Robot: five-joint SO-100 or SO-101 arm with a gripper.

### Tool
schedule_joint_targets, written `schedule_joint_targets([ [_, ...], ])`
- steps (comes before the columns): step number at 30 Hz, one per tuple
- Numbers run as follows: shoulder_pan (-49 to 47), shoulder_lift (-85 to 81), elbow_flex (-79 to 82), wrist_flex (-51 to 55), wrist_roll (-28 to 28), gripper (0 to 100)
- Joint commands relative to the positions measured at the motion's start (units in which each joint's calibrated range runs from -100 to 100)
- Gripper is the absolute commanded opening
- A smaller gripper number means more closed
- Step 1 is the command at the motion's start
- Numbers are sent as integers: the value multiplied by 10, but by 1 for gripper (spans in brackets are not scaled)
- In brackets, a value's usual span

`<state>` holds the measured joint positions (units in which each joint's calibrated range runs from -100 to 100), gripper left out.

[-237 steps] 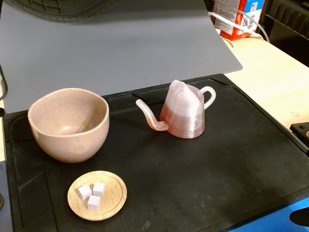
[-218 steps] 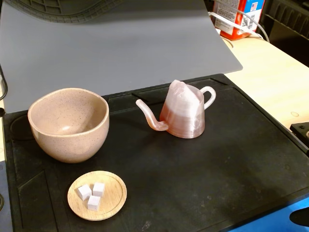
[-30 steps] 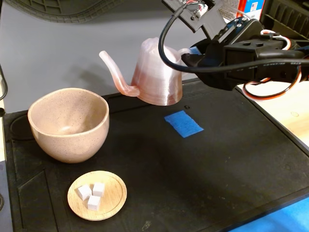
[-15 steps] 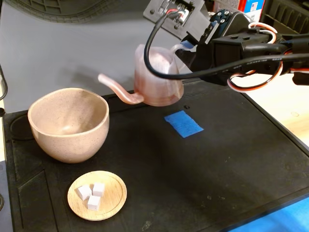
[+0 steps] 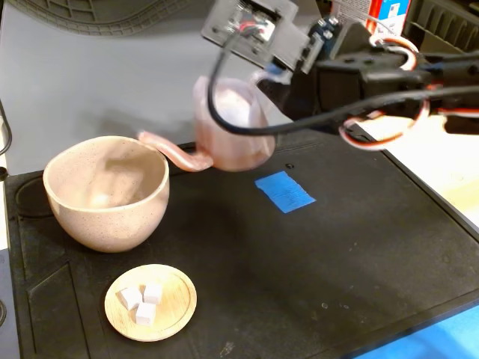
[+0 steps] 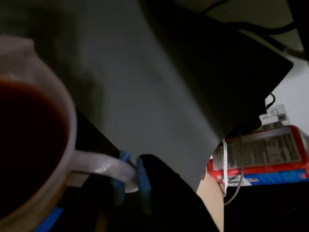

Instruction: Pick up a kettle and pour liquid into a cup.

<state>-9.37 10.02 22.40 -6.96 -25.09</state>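
The pinkish translucent kettle (image 5: 232, 134) hangs in the air above the black mat (image 5: 299, 254), tilted a little to the left of the fixed view. Its long curved spout (image 5: 176, 153) reaches the right rim of the beige speckled cup (image 5: 105, 191), whose inside shows only beige. My gripper (image 5: 273, 75) is shut on the kettle's small loop handle from the right. In the wrist view the blue-padded gripper (image 6: 130, 179) clamps the handle (image 6: 99, 164) and dark reddish liquid (image 6: 24, 135) fills the kettle (image 6: 67, 121).
A small round wooden dish (image 5: 174, 320) with three white cubes lies in front of the cup. A blue tape patch (image 5: 284, 191) marks the mat under the kettle. A red and blue box (image 6: 260, 154) stands behind the arm. A pale table edge (image 5: 441, 172) borders the mat's right side.
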Motion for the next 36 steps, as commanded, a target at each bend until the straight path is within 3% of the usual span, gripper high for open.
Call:
schedule_joint_targets([
  [1,-6,20,-104,-2,5,1],
  [4,-6,71,-188,-1,32,1],
  [11,-6,77,-192,-4,129,1],
  [15,-10,76,-207,-8,158,1],
  [36,-24,79,-233,-2,186,1],
])
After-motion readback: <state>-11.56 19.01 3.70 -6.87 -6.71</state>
